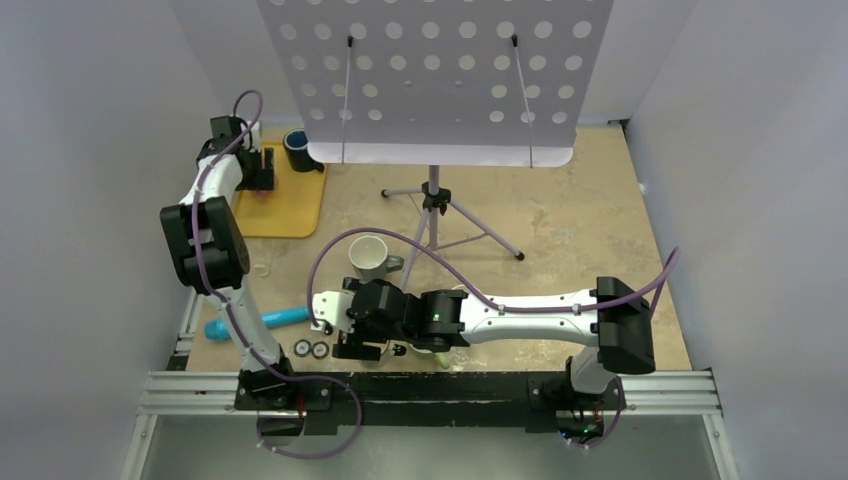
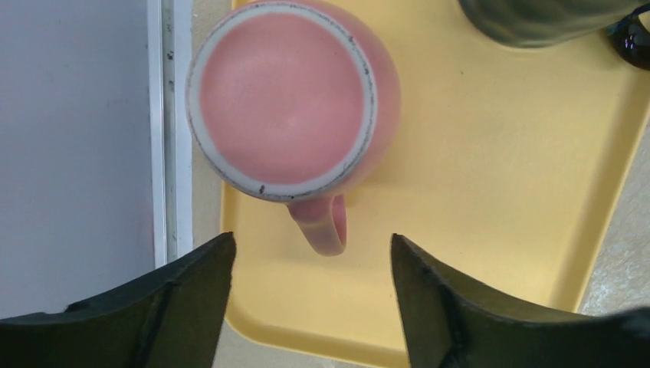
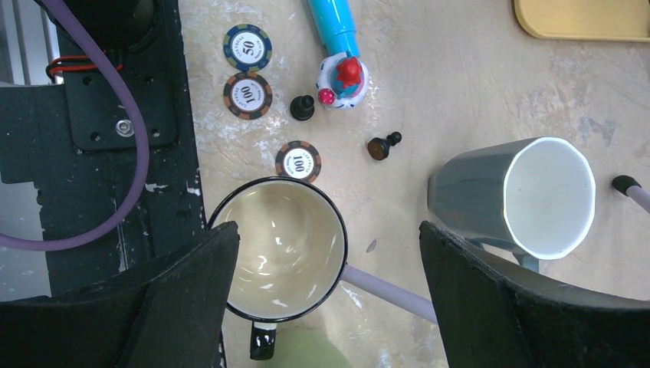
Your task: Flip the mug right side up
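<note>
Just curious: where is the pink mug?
In the left wrist view, the pink mug sits upside down on the yellow tray at upper centre-left, just ahead of the left gripper.
</note>
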Action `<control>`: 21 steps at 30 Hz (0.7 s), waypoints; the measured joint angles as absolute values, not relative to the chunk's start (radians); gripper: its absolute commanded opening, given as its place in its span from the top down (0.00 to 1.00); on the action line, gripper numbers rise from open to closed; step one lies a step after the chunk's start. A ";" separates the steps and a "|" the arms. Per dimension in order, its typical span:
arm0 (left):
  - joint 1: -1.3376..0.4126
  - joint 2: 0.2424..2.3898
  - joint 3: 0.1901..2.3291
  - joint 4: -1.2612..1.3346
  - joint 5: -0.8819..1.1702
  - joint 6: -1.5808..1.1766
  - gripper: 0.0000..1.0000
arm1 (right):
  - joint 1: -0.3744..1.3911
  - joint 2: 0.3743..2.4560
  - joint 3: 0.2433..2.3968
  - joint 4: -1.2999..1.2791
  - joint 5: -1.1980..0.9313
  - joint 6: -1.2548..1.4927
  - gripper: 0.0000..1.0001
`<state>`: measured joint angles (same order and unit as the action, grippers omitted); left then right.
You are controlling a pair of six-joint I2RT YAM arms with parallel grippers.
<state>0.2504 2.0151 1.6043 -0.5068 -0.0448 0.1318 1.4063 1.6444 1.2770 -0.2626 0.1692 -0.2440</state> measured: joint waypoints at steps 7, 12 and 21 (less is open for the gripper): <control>0.250 2.158 1.809 -0.620 -0.046 0.115 0.57 | 1.406 1.644 1.277 -0.268 0.173 -0.244 0.10; 0.252 2.197 1.845 -0.668 -0.048 0.103 1.00 | 1.406 1.642 1.277 -0.269 0.173 -0.243 0.10; 0.272 2.011 1.607 -0.659 0.049 0.096 1.00 | 1.396 1.628 1.267 -0.242 0.162 -0.218 0.06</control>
<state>0.2718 2.0113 1.6066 -0.6590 0.0490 0.0963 1.3960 1.6283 1.2675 -0.2417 0.1619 -0.2184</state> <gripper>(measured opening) 0.206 0.912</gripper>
